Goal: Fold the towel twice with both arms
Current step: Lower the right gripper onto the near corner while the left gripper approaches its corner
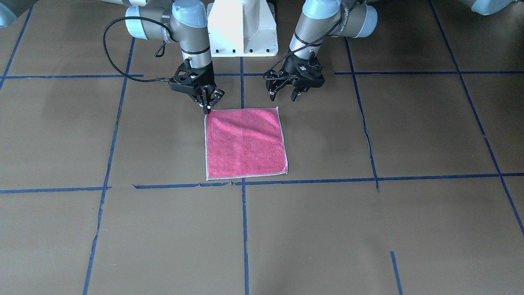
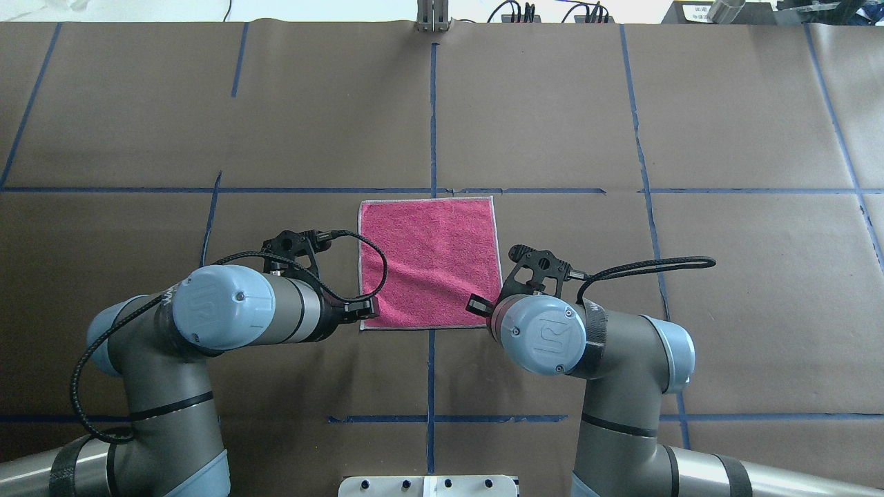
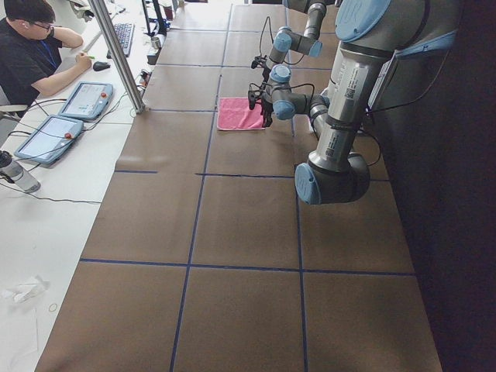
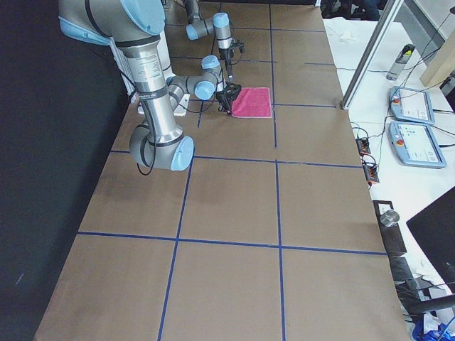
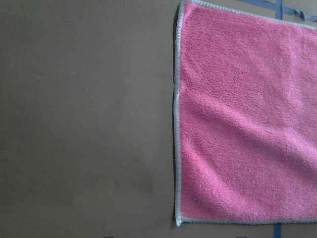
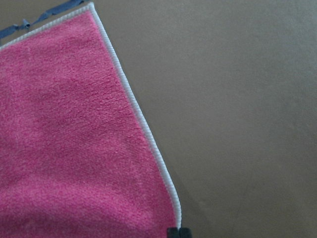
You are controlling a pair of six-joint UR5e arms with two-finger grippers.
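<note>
Two corners at the robot-side edge of the towel need pinching. The black right gripper [image 1: 207, 107] is clenched at the small pink terry towel [image 1: 245, 143]; the black left gripper [image 1: 283, 96], jaws released, must lower squarely.

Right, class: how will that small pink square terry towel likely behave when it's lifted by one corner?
Probably floppy: the pink square terry towel shows soft ripples while lying flat, so it should drape. Likely light, being thin cloth. Its fuzzy pile looks grippy, so the right hand at the corner shouldn't slip.
</note>
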